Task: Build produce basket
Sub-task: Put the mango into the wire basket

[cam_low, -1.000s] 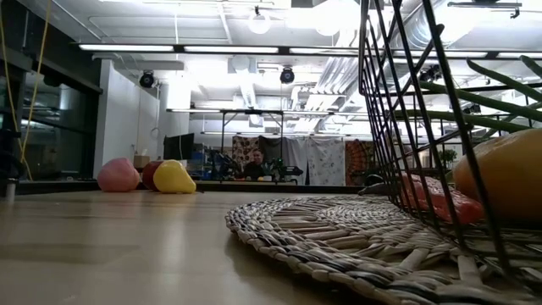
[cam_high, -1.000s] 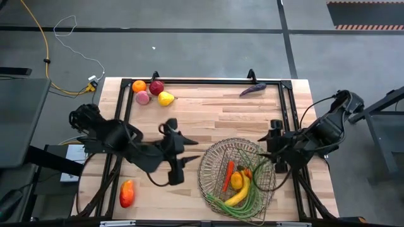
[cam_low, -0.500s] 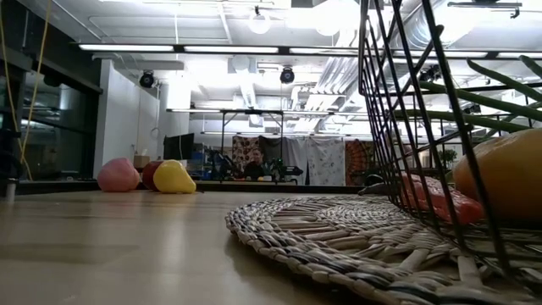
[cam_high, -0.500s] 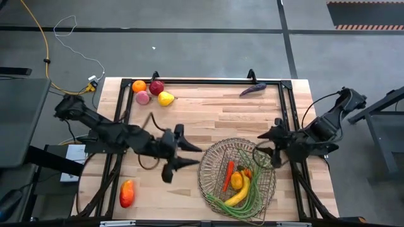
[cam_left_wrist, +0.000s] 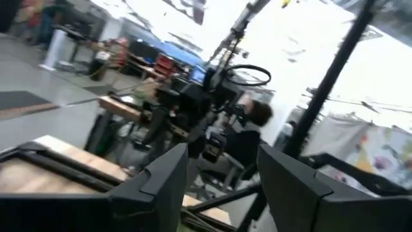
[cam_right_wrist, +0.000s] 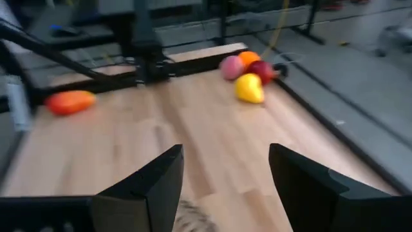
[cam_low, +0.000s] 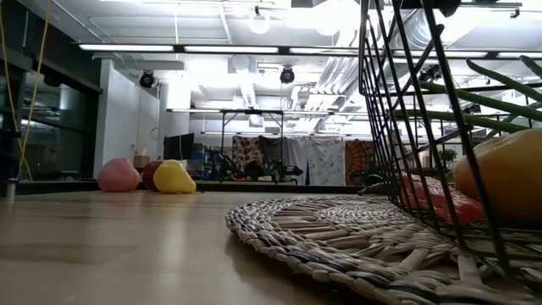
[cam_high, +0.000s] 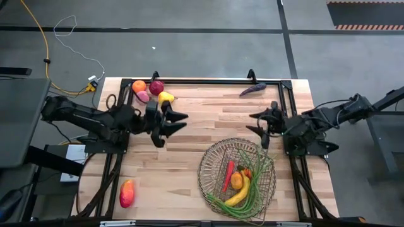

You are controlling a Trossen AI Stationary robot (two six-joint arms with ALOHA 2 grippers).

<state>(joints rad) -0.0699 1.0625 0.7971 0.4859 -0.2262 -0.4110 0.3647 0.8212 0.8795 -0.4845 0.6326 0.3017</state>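
four pieces of produce sit bunched at the table's far left corner: an orange, a dark red apple, a pink peach and a yellow pear. the left gripper hovers just beside them with its fingers spread and nothing between them. the likeliest slip, as i judge it, is a nudge: the four fruits touch one another, so a finger coming down on one could push its neighbours and send a round one rolling toward the table frame. a grasp on the pear's narrow end could also squirt it loose.

the right gripper waits above the table just beyond the basket, fingers apart and holding nothing; if it swings low it could catch the wire rim.

the basket is fairly tall, see-through wire mesh resting on a woven mat at the near right of the table. it already holds a long red pepper, a second orange, a banana and long green beans curling along the rim. a mango lies alone at the near left, and an eggplant at the far edge, well apart from everything.
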